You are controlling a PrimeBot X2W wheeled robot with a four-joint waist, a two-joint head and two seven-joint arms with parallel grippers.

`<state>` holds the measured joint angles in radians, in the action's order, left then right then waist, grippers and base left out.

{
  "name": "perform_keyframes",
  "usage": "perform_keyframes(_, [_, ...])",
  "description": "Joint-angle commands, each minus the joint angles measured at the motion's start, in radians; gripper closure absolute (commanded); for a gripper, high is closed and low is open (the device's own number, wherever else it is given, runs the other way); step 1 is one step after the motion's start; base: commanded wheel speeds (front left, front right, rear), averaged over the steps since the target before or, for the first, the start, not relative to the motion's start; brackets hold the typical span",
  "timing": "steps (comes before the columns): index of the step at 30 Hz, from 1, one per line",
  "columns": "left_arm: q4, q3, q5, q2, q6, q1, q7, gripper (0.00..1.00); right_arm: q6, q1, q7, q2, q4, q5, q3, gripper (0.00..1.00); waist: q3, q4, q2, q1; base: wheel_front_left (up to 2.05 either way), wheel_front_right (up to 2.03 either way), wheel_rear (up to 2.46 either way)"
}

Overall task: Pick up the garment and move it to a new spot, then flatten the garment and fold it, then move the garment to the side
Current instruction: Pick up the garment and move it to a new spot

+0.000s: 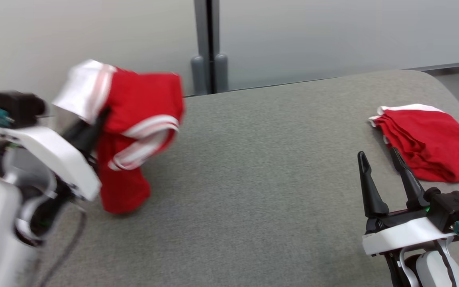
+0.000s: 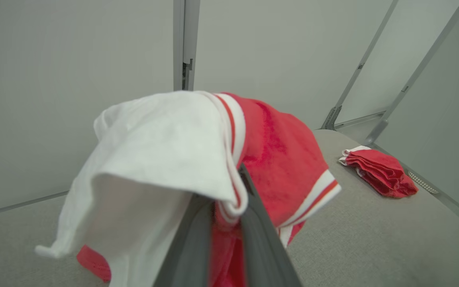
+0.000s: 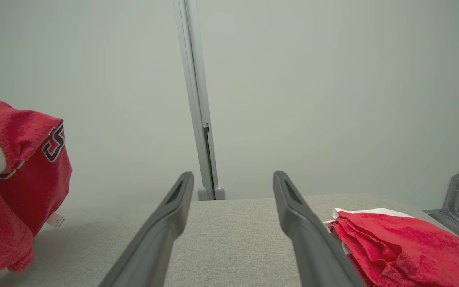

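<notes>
A wide table (image 1: 253, 179) is covered in grey woven fabric. At its left, a soft red garment (image 1: 138, 103) with white striped trim is held up in a crumpled bunch, draped over the left gripper (image 1: 94, 127) and clamped in it. Its lowest fold apparently touches the surface, though the view is blurred. A smaller folded red cloth (image 1: 428, 147) is laid at the far right, just beyond the right gripper (image 1: 377, 152), whose tapered dark fingers are spread wide and empty.
</notes>
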<state>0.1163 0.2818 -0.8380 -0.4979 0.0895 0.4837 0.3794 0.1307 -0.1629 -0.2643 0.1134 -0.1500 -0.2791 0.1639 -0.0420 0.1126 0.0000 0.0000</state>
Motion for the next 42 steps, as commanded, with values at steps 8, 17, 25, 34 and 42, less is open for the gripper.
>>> perform_keyframes(8, [-0.033,0.141,0.054,0.184,-0.056,-0.136,-0.085,1.00,0.000,0.006,0.000,0.005,-0.006,0.003,0.007,0.00,0.002,0.131,0.0000,0.0000,0.00,0.00,0.00])
perform_keyframes(17, [0.348,0.265,0.157,0.379,-0.017,-0.086,-0.329,0.00,0.000,-0.022,0.000,0.011,-0.023,-0.007,0.041,0.00,-0.008,0.190,0.0000,0.0000,0.00,0.00,0.00])
perform_keyframes(25, [0.521,0.291,0.182,0.401,0.020,-0.006,-0.478,0.00,0.000,-0.012,0.000,0.015,-0.036,-0.005,0.046,0.00,-0.003,0.134,0.0000,0.0000,0.00,0.00,0.00])
perform_keyframes(34, [0.401,0.215,0.215,0.267,-0.049,-0.064,-0.602,0.00,0.000,0.029,0.000,0.021,-0.021,0.010,0.018,0.00,0.026,0.031,0.0000,0.0000,0.00,0.00,0.00])
perform_keyframes(42, [0.191,0.109,0.247,0.190,-0.173,-0.269,-0.643,0.00,0.000,0.077,0.000,0.009,-0.002,0.017,-0.009,0.00,0.050,-0.034,0.0000,0.0000,0.00,0.00,0.00])
